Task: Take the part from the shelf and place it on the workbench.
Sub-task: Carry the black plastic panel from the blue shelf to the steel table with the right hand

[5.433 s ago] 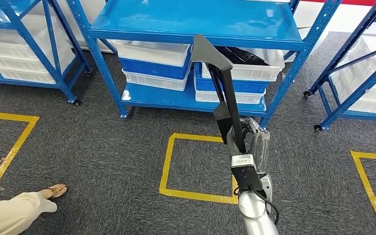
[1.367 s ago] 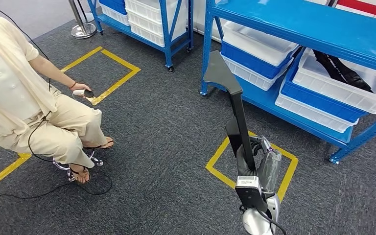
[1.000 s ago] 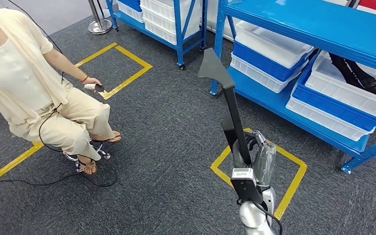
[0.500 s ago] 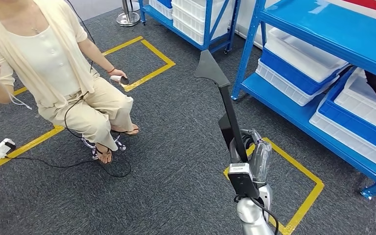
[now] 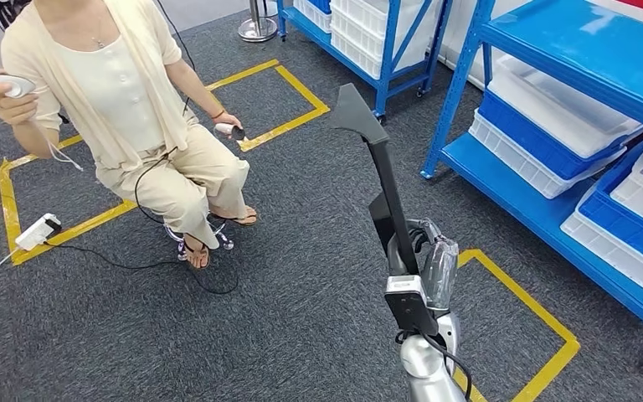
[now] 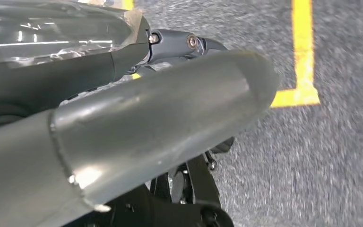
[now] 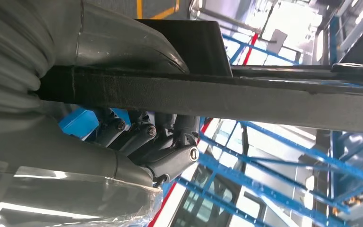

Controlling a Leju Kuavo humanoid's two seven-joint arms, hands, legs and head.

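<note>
Part (image 5: 378,167), long, black and flared to a wedge at its top end, stands nearly upright in my right hand (image 5: 423,251), whose fingers (image 7: 158,137) curl closed around its lower stem above the grey carpet (image 5: 301,318). My left hand (image 6: 123,118) hangs over the floor near yellow floor tape (image 6: 305,56); whether it is open I cannot tell. A seated person (image 5: 126,109) is to my left, blue shelving (image 5: 569,126) with bins to my right.
</note>
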